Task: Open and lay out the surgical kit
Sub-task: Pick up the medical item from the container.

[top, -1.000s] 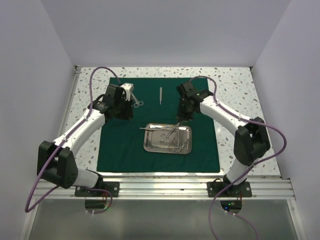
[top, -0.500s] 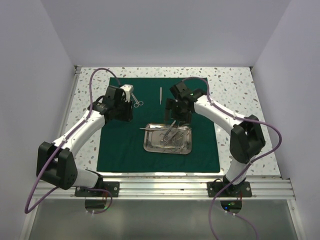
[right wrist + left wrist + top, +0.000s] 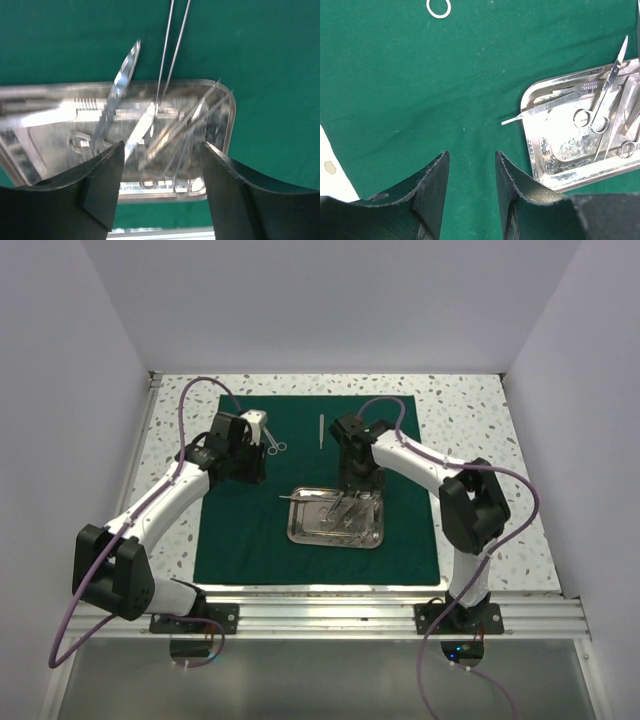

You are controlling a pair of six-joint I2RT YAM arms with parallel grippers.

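Right wrist view: right gripper (image 3: 161, 150) wide open, empty, above tray (image 3: 226, 131) at centre of drape (image 3: 260, 45); left gripper (image 3: 470, 165) half open, empty; instruments (image 3: 120, 85) overlap; closing may snag two, or shift tray.

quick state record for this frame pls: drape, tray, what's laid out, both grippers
drape: dark green cloth drape, spread flat on the speckled table
tray: small rectangular shiny steel tray, on the drape, holds several slim silver instruments; one pokes out over its left rim
laid out: slim silver tweezers and ring-handled silver scissors, on the drape beyond the tray
left gripper: open, empty, over bare drape
right gripper: open, over the tray's instruments, none visibly gripped
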